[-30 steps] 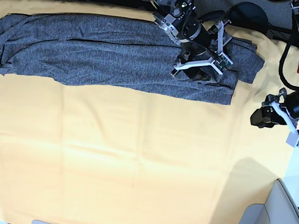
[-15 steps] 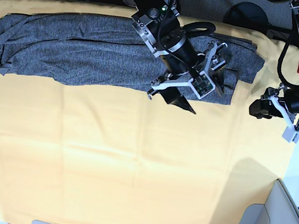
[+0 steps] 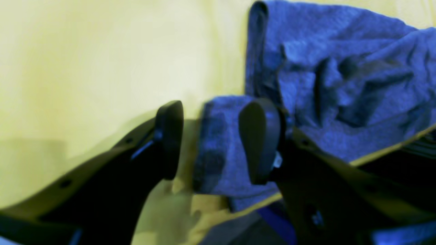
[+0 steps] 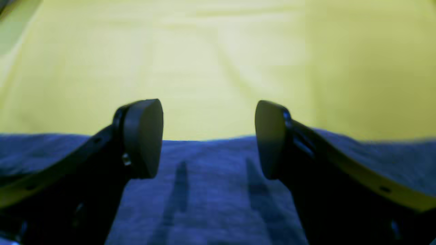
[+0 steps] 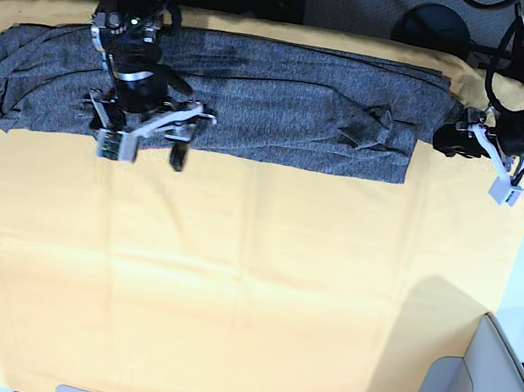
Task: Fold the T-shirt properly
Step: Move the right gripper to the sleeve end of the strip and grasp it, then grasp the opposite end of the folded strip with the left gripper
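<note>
Right gripper [image 5: 142, 147] hangs over the near long edge of the T-shirt [image 5: 258, 104], its jaws spread wide and empty in its wrist view, grey knit directly below the pads and bare yellow table cloth [image 5: 227, 281] beyond. Left gripper [image 3: 211, 143] sits at the opposite end of the garment, by the table's far right corner; we see its jaws parted with a small flap of the knit between the fingers, neither pad visibly pressing it, so we read it as not holding. We note the T-shirt lies as a long band across the far side of the cloth, already doubled lengthwise, with a rumpled tuck near its right end. We judge the fabric light, limp and stretchy: it should drape and sag from any pinch, and stacked layers may slide apart. Friction against the cloth looks moderate, so dragging could bunch it. We would take hold at the band's corners, pinching through all layers at the near edge, one gripper per end, lifting both together to keep the fold square
</note>
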You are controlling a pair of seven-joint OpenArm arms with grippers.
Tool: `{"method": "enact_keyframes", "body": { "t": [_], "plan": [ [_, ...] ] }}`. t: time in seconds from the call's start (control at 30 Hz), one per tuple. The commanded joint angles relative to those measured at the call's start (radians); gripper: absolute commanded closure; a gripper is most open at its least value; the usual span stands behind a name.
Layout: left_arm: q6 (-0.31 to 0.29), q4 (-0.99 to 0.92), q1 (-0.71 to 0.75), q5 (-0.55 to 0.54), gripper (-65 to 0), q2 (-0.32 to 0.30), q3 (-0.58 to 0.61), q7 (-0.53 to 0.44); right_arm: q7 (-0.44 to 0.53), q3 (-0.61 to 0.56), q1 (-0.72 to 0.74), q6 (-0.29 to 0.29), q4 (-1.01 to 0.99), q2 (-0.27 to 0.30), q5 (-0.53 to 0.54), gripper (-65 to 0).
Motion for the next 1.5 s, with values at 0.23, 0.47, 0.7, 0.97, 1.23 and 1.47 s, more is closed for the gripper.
{"method": "enact_keyframes", "body": {
  "t": [0.23,0.47,0.7,0.97,1.23,1.47],
  "plan": [
    [-0.005,-0.033,-0.005,-0.087,-29.3,-0.018,0.003,0.010,0.024,0.205,-0.042,0.019,0.017,0.025,0.107,-42.1],
    [-0.005,-0.064,-0.005,-0.085,-29.2,-0.018,0.033,0.005,0.027,0.251,-0.065,0.019,0.017,0.068,0.149,-42.0],
    [-0.005,-0.064,-0.009,-0.087,-29.1,0.041,0.129,0.007,0.024,0.309,-0.065,0.019,0.016,0.067,0.150,-42.0],
    [-0.005,-0.064,-0.012,-0.084,-29.1,0.083,0.206,0.001,0.024,0.326,-0.079,0.019,0.016,0.067,0.150,-42.0],
    [-0.005,-0.064,-0.014,-0.087,-29.0,0.083,0.200,-0.001,0.024,0.326,-0.081,0.021,0.013,0.068,0.150,-42.0],
    [-0.005,-0.064,-0.014,-0.179,-29.2,0.081,0.197,0.002,0.024,0.328,-0.081,0.021,0.013,0.068,0.145,-42.0]
  ]
}}
